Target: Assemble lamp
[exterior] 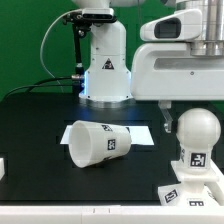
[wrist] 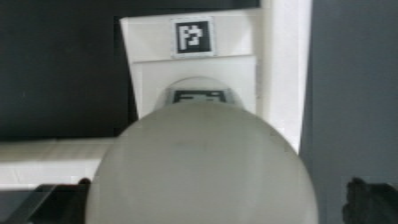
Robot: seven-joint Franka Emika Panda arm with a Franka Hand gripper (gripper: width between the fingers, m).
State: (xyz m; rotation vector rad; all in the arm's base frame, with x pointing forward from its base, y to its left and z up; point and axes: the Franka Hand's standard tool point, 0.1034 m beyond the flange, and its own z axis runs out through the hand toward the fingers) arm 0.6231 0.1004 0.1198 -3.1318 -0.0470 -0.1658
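Note:
The lamp bulb [exterior: 197,129] stands upright on its neck in the square stepped base [exterior: 196,193] at the exterior view's right. My gripper [exterior: 183,112] is down around the ball head, with one dark finger [exterior: 166,116] on each side of it. In the wrist view the ball head [wrist: 205,160] fills the middle, with the tagged base [wrist: 191,45] beyond it. My gripper [wrist: 217,202] is open, with dark fingertips [wrist: 61,200] on either side of the ball and a gap on one side. The tapered shade [exterior: 95,143] lies on its side mid-table.
The large white robot pedestal [exterior: 105,70] with the triangle logo stands at the back. The marker board [exterior: 138,131] lies flat behind the shade. A small white object [exterior: 2,168] shows at the exterior view's left edge. The table top is black.

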